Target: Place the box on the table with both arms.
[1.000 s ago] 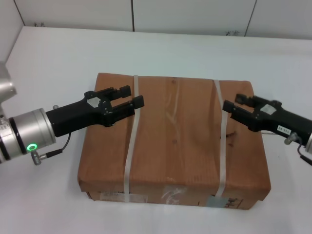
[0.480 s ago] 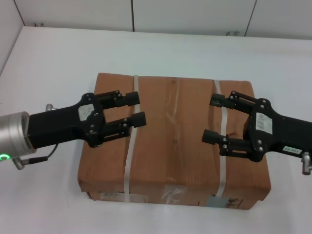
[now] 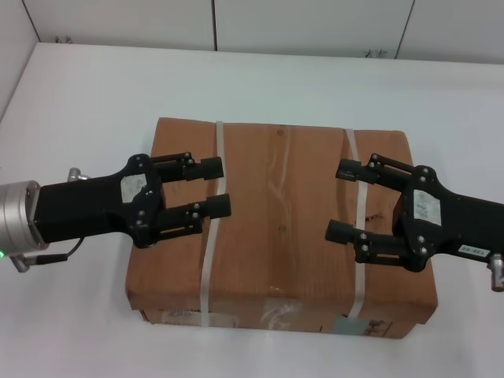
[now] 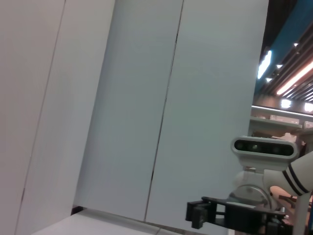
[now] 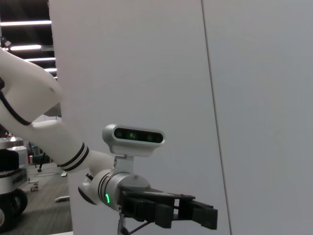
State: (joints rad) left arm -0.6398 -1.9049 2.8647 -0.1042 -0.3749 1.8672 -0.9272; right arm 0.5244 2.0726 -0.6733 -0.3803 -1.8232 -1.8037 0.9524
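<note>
Hovering open and empty, the left pincer and right pincer flank the box, flat on the tabletop. Stiff, bulky, probably weighty cardboard: press both short sides; straps look slippery.

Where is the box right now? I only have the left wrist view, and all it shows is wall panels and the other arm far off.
Observer: The box lies flat on the white table, straight in front of the robot.
Operator: And where's my left arm?
Observer: The left arm reaches over the box's left part, jaws open, tips by the left strap.
Operator: Is the right one gripping anything?
Observer: No. The right arm is over the box's right part, jaws open, both tips reaching across the right strap as seen from the head view, holding nothing.
</note>
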